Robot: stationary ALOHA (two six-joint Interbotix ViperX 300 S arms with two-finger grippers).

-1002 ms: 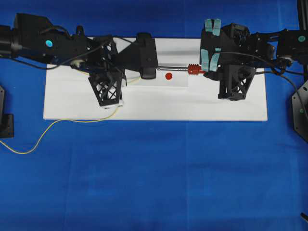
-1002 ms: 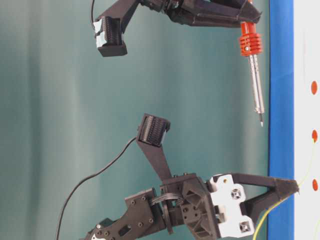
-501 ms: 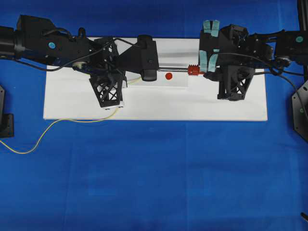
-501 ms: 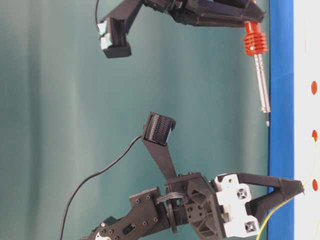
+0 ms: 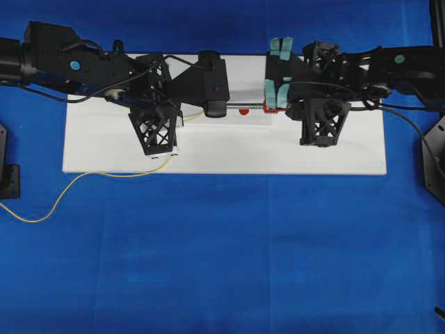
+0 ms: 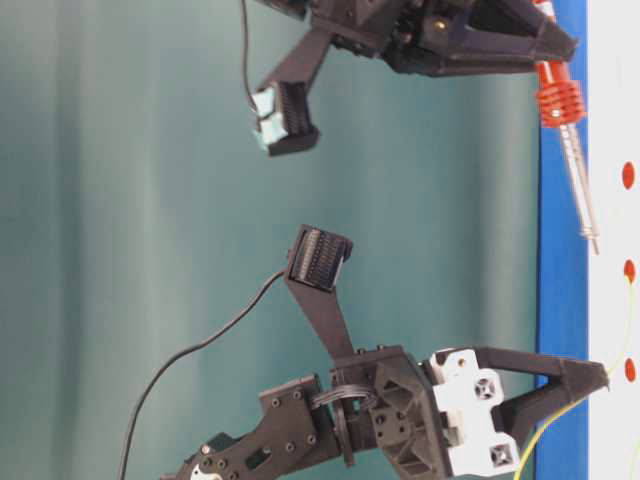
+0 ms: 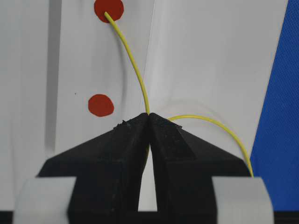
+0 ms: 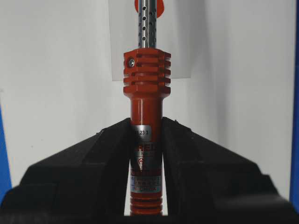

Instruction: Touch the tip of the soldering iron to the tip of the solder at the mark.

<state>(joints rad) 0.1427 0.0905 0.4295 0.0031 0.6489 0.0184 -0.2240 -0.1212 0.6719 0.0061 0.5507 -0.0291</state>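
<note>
Gripping the soldering iron (image 8: 145,135) by its red-orange body, the right gripper (image 8: 146,133) has both black jaws pressed against the handle just below the ribbed collar. The perforated metal shaft runs on from the collar over the white board (image 5: 348,156), passing a red mark (image 8: 160,8) partly hidden behind the shaft. From table level the iron slants down from the gripper, its tip just beside the board's edge and near the middle red dot (image 6: 629,271); whether it touches cannot be told.

The left gripper (image 7: 148,122) is clamped on the solder (image 7: 135,70), its jaws meeting on the thin yellow wire. A short length curves out ahead of the jaws and its end lies on the upper red mark (image 7: 108,8); a second red mark (image 7: 101,105) sits nearer the jaws, to the wire's left. Behind the gripper the wire loops off the board and trails across the blue table cover (image 5: 222,264).
</note>
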